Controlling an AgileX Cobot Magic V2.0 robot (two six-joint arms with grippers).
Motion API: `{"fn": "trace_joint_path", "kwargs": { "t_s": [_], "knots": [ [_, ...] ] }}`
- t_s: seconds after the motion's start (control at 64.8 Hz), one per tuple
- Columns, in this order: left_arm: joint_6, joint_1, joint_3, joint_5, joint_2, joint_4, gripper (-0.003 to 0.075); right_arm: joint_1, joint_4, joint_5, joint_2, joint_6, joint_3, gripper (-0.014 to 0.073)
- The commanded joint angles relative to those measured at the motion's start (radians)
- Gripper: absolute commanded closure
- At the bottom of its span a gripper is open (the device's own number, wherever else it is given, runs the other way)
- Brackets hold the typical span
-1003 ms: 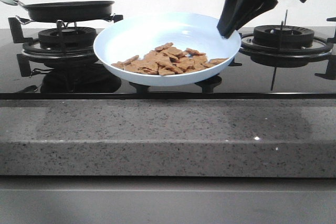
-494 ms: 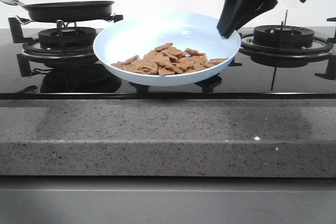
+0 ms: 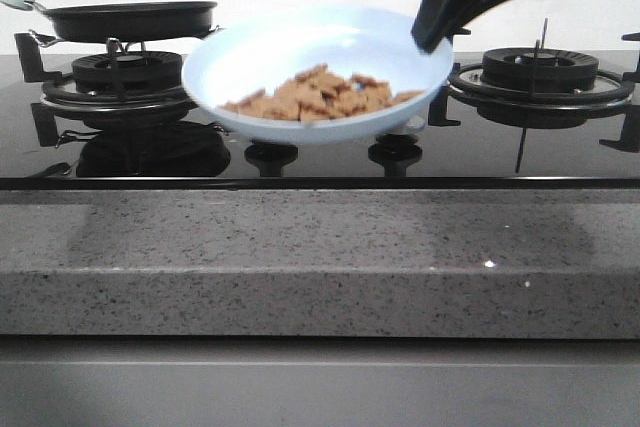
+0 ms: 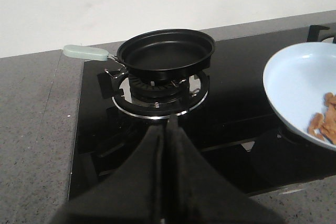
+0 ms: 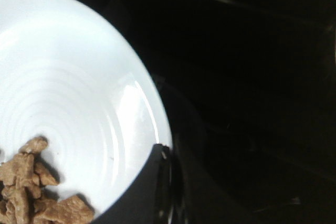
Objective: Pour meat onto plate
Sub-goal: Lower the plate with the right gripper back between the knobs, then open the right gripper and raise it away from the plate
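Front view: one pale-blue plate [image 3: 300, 57] hangs above the glossy black stove [image 3: 320, 152], tilted and slightly blurred, its glossy bowl turned toward the camera. One heap of meat [image 3: 325, 95], many small flat light-brown chunks, lies in the lower part of the plate. The right hand [image 3: 432, 39] comes down from the upper right and pinches the plate's right rim; the meat sits left of and below that grip, well inside the bowl. One black pan [image 3: 132, 19] with a pale handle rests on the left burner [image 3: 125, 77]; a second burner [image 3: 540, 72] stands bare on the right. Two knobs [image 3: 271, 157] show below the plate. A speckled grey stone table [image 3: 320, 257] carries the stove.

Left wrist view: the left hand [image 4: 168, 129] hovers over the stove with its two black fingers pressed together, gripping nothing. The pan, round and matte black inside, sits on its burner beyond the fingertips. The plate's edge with a few meat chunks shows well apart from this hand, off to one side.

Right wrist view: the right hand's fingers [image 5: 157, 182] clamp the plate's rim, one inside the bowl. Faint concentric rings mark the plate's smooth surface. The meat lies near the fingers without touching them.
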Motion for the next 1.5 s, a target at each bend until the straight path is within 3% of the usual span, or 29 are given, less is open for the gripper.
{"fn": "trace_joint_path", "kwargs": {
  "t_s": [0.0, 0.386, 0.772, 0.864, 1.096, 1.312, 1.481],
  "knots": [
    [-0.008, -0.008, -0.027, -0.085, 0.003, -0.026, 0.0741, -0.027, 0.035, -0.009, -0.007, 0.006, -0.114, 0.0663],
    [-0.008, -0.008, -0.027, -0.084, 0.003, -0.03, 0.0741, -0.111, 0.116, 0.064, 0.239, 0.006, -0.436, 0.0663],
    [-0.008, -0.008, -0.027, -0.084, 0.003, -0.037, 0.0741, -0.118, 0.111, 0.033, 0.341, 0.006, -0.478, 0.0658],
    [-0.008, -0.008, -0.027, -0.084, 0.003, -0.037, 0.0741, -0.118, 0.105, 0.033, 0.341, 0.006, -0.478, 0.0605],
    [-0.008, -0.008, -0.027, -0.084, 0.003, -0.037, 0.0741, -0.121, 0.102, 0.033, 0.341, 0.006, -0.478, 0.0358],
    [-0.008, -0.008, -0.027, -0.084, 0.003, -0.037, 0.0741, -0.152, 0.098, 0.063, 0.338, 0.006, -0.505, 0.0346],
    [-0.008, -0.008, -0.027, -0.084, 0.003, -0.037, 0.0741, -0.186, 0.091, 0.203, 0.338, 0.006, -0.618, 0.0389]
  ]
}}
